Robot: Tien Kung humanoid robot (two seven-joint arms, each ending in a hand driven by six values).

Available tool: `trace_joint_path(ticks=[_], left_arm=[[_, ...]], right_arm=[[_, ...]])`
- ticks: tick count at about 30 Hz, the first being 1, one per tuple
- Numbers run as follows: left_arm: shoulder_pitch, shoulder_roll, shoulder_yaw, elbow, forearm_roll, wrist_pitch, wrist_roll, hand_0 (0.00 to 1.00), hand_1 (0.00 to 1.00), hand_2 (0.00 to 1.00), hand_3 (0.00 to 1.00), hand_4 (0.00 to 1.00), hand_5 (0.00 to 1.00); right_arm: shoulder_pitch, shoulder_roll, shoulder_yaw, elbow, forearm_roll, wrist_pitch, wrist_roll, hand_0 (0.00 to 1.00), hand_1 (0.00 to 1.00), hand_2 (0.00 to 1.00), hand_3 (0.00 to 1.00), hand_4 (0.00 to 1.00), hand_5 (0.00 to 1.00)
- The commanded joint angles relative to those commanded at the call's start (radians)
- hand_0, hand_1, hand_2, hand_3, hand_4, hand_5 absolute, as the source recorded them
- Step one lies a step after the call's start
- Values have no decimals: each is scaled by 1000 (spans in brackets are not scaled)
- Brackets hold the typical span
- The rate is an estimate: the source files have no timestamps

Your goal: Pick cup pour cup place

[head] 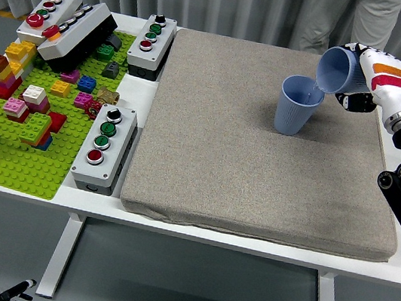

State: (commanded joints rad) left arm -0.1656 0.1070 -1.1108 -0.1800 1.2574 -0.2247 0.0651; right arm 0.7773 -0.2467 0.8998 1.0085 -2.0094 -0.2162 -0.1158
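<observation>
Spanning most of your frame, the white table (pixel 396 267) carries a grey mat (pixel 246 150) across its centre and right, with a green brick baseplate (pixel 23 161) and several button boxes (pixel 105 147) filling the left. A person (pixel 350 21) stands at the far side, top of frame, only legs showing, hands not in view.

At upper right of the mat, the right hand (pixel 364 81) has its fingers wrapped around the tipped blue cup (pixel 337 69), which it holds in the air. The cup's long axis lies close to level, mouth facing left and slightly down, lip just above and to the right of the standing blue cup (pixel 296 105). That second cup sits upright on the mat, directly below and left of the spout edge. A thin clear stream flows between them.

You are judged to be mid-pour. The coming move turns on this: the held cup must swing back upright about its own axis, and its set-down spot should lie to the right of the standing cup, clear of it.

The left hand just shows at the bottom left of your picture.
</observation>
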Motion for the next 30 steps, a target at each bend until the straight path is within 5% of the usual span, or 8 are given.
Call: trace_joint_path(ticks=[30], left_arm=[[5, 2, -2, 0, 2, 0, 2, 820, 841, 874, 806, 641, 998]], right_arm=[[19, -2, -53, 10, -23, -9, -34, 728, 614, 530, 557, 601, 2]])
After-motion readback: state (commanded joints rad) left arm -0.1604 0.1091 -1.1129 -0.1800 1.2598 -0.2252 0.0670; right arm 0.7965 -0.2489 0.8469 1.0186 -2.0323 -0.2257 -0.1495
